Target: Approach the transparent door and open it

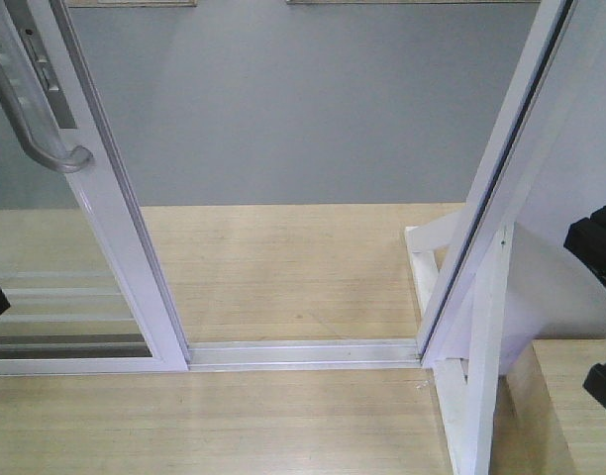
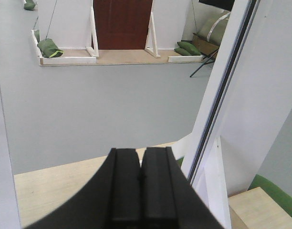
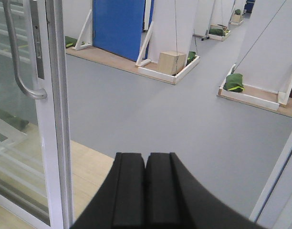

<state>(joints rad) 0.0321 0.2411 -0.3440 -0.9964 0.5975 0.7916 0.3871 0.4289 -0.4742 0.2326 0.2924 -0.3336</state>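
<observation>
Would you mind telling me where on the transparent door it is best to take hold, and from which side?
Probably the curved grey handle on the transparent door's side rail. It stands off the rail as a long vertical bar with a gap behind it, so fingers could hook round it. Come from the open doorway side; the left gripper, now shut, appears nearest and would have to open first.
</observation>
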